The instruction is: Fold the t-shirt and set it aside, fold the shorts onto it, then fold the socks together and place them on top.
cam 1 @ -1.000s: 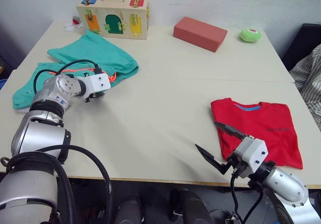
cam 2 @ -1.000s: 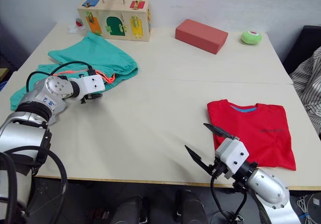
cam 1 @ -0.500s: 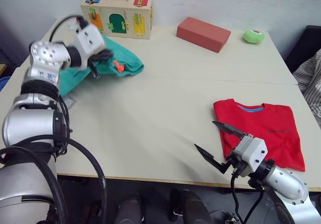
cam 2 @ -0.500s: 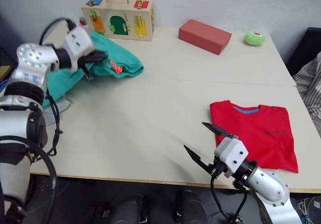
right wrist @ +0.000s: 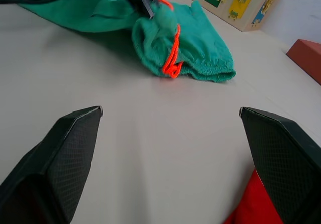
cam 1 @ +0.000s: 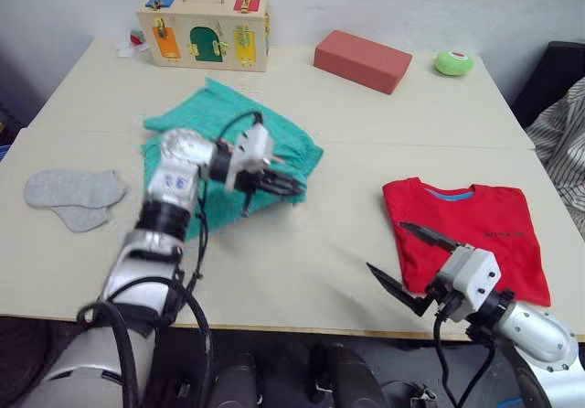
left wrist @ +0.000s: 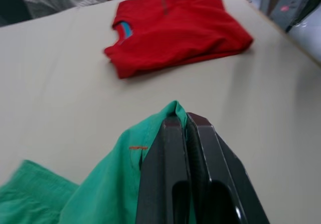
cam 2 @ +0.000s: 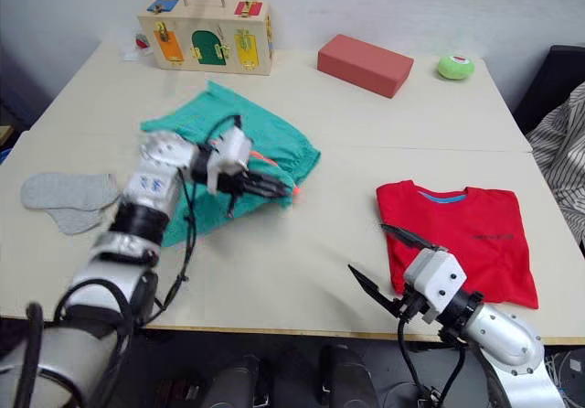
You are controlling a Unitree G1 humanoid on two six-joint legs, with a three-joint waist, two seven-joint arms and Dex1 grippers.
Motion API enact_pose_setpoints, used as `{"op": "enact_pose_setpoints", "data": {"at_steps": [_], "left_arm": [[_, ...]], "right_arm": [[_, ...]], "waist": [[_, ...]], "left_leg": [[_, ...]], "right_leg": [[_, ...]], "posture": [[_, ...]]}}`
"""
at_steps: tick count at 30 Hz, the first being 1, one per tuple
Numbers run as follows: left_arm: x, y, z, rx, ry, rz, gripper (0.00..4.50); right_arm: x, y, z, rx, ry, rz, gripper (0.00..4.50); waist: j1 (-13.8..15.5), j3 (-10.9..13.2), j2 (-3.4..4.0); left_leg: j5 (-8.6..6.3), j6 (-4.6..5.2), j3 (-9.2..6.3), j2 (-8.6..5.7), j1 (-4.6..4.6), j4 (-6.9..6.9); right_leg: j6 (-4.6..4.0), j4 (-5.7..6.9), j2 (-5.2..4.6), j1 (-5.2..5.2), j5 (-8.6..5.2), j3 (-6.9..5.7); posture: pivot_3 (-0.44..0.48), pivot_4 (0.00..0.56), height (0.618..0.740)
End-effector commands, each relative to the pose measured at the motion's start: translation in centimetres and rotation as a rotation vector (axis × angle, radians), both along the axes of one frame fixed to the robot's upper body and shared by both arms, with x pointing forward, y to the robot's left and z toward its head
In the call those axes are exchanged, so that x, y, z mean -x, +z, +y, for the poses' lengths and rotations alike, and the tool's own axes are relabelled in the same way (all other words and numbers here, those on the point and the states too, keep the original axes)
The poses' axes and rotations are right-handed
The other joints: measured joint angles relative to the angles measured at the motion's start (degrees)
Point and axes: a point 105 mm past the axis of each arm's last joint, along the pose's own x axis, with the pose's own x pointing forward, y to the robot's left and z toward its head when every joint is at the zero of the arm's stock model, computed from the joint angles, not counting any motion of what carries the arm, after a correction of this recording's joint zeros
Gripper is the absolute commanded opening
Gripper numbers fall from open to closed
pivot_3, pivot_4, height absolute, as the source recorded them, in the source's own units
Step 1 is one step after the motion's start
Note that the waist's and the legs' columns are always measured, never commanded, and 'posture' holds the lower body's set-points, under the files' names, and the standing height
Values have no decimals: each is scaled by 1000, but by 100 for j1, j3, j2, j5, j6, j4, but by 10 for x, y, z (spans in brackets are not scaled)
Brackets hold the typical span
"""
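Observation:
The teal shorts [cam 1: 233, 134] lie crumpled in the middle of the table, their orange drawstring [right wrist: 172, 58] hanging at the waist. My left gripper [cam 1: 291, 188] is shut on the shorts' waist edge [left wrist: 165, 118], holding it well above the table. The folded red t-shirt [cam 1: 471, 234] lies at the right, with a blue neck label. Two light grey socks [cam 1: 75, 196] lie flat at the table's left edge. My right gripper [cam 1: 409, 263] stands open at the front edge, just left of the t-shirt, nothing between its fingers.
A wooden latch box [cam 1: 205, 31] stands at the back left. A red brick-shaped block [cam 1: 362, 60] and a green ball [cam 1: 453, 62] sit at the back right. A dark chair with striped cloth [cam 1: 562, 124] is beyond the right edge.
My left gripper has swung from the table's far left to the middle, dragging the shorts with it. The grey socks now lie uncovered at the left. The right gripper has hardly moved.

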Motion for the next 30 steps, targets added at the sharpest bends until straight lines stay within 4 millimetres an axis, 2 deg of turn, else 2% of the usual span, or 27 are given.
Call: {"op": "enact_pose_setpoints", "data": {"at_steps": [1,3,5,8,15,18,21,24,26,30], "left_arm": [[13,-1,-20,57,-3,13,249],[17,-8,-23,70,25,11,635],[25,-5,-20,98,23,31,1270],[43,8,-6,147,-27,64,2113],[70,36,37,259,13,105,4294],[66,38,63,249,144,92,4294],[55,18,105,127,347,48,4406],[52,10,139,98,495,12,4406],[59,-4,161,36,566,-12,4406],[74,-34,174,-100,602,-27,4406]], "right_arm": [[1,5,0,16,19,6,4500],[-2,7,1,-2,16,35,4500],[-3,7,4,-11,16,57,4500],[-5,8,11,-11,38,65,4500],[-11,7,20,-4,69,45,4500],[-16,6,19,-12,44,35,4500],[-14,3,22,12,79,50,4500],[-11,-2,31,24,122,76,4500],[-14,-7,43,39,150,93,4500],[-33,-17,63,56,149,143,4500]], "waist": [[10,0,0],[14,0,0],[12,0,1],[-13,-2,4],[-2,-5,23],[-6,0,31],[18,1,35],[19,1,39],[16,1,40],[-2,4,44]], "left_leg": [[1,0,-2,0,-1,6],[1,2,-4,-2,0,8],[0,5,-8,-4,3,7],[1,1,-9,1,5,0],[5,-8,-39,-1,1,-8],[17,3,-147,-41,-15,-13],[20,2,-139,-38,-3,-11],[15,4,-135,-35,-1,-19],[11,8,-134,-31,-2,-21],[4,1,-117,-23,-7,-23]], "right_leg": [[0,3,0,0,0,0],[0,7,-3,2,1,3],[-1,9,-8,4,1,5],[-3,10,-5,3,0,4],[-7,0,-9,17,-3,-18],[-2,-24,-49,75,-6,-118],[-1,-31,-44,76,-6,-99],[-2,-37,-42,73,-6,-94],[-3,-40,-42,70,-6,-92],[-5,-38,-44,51,-8,-86]], "posture": [[0,150,740],[0,150,740],[0,150,740],[0,150,740],[0,150,740],[0,150,740],[0,150,740],[0,150,740],[0,150,740],[0,150,740]]}}
